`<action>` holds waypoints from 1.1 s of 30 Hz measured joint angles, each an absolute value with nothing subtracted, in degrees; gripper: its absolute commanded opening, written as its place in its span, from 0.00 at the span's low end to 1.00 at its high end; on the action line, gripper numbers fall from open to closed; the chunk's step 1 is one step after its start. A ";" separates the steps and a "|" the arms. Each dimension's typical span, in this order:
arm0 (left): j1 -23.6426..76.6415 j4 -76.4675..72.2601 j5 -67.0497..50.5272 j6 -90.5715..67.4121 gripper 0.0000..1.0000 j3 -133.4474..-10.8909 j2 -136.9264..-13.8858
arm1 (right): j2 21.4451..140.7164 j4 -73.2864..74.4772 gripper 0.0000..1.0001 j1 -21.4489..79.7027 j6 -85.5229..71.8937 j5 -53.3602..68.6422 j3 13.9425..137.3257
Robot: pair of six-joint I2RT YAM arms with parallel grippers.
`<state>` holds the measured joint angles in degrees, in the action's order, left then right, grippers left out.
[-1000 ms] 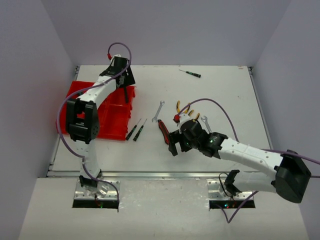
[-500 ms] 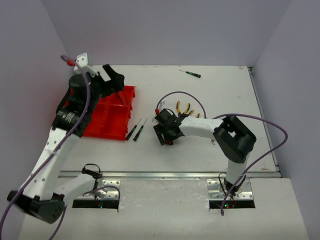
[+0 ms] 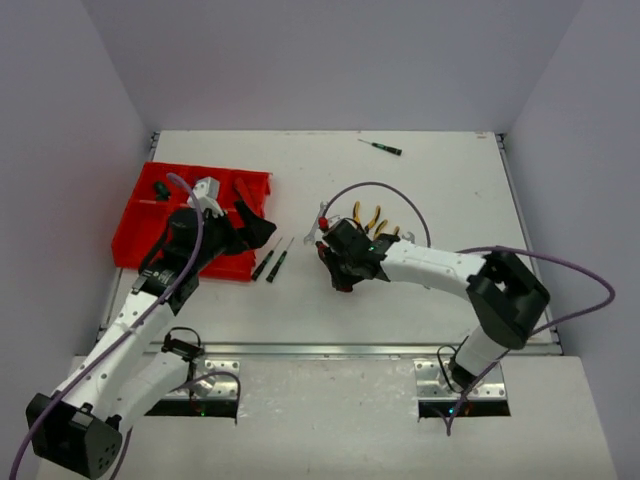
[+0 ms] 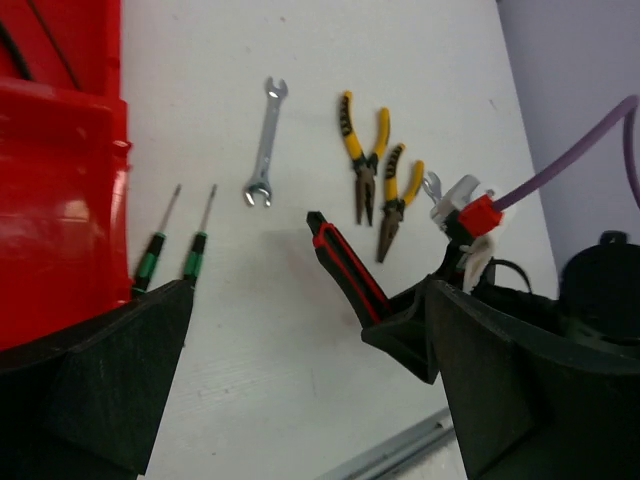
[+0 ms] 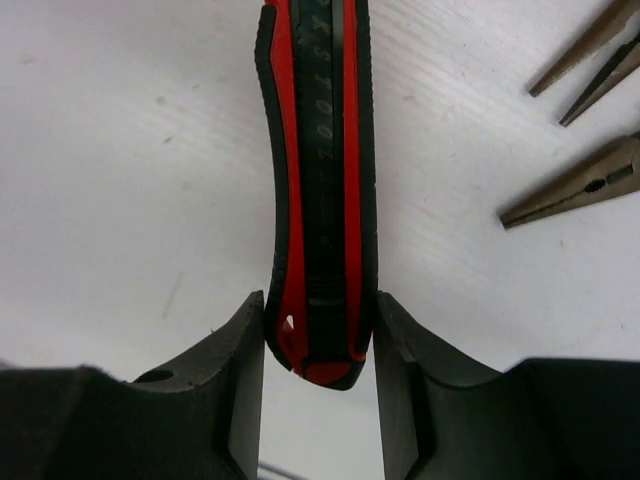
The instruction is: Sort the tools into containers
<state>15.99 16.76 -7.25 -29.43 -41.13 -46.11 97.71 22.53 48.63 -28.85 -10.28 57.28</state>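
Right gripper [image 5: 320,312] clamps our red-black utility knife [image 5: 320,150] by its butt (little purchase), so we carry it level and slow to the red tray [image 3: 133,228].

The utility knife [image 5: 320,190] looked like hard plastic, its red strips shiny and its black body matt with moulded ribbing. The fingers [image 5: 235,390] of the right gripper [image 5: 320,335] pressing on it were matt black plastic, faintly grainy. The table [image 5: 120,150] was smooth, matt white, lightly scuffed. The wrench [image 4: 265,140] was bright polished metal. The pliers [image 4: 363,175] had dull grey metal noses and yellow-and-black grips. The red tray [image 4: 50,200] was glossy plastic.
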 measured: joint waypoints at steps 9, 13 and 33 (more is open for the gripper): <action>24.68 -8.34 -18.90 -43.71 0.99 -31.94 -53.25 | 67.90 9.48 0.00 49.65 -28.67 -0.63 42.84; 28.40 -15.59 -19.80 -47.88 0.89 -31.81 -58.01 | 64.16 5.41 0.00 49.65 -28.62 2.88 40.41; 36.75 -4.19 -9.65 -45.06 0.00 -47.56 -70.44 | 56.72 -0.65 0.99 49.67 -30.24 0.69 35.53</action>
<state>36.75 -4.19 -9.65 -45.06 -47.56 -70.44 56.72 -0.65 49.67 -30.24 0.69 35.53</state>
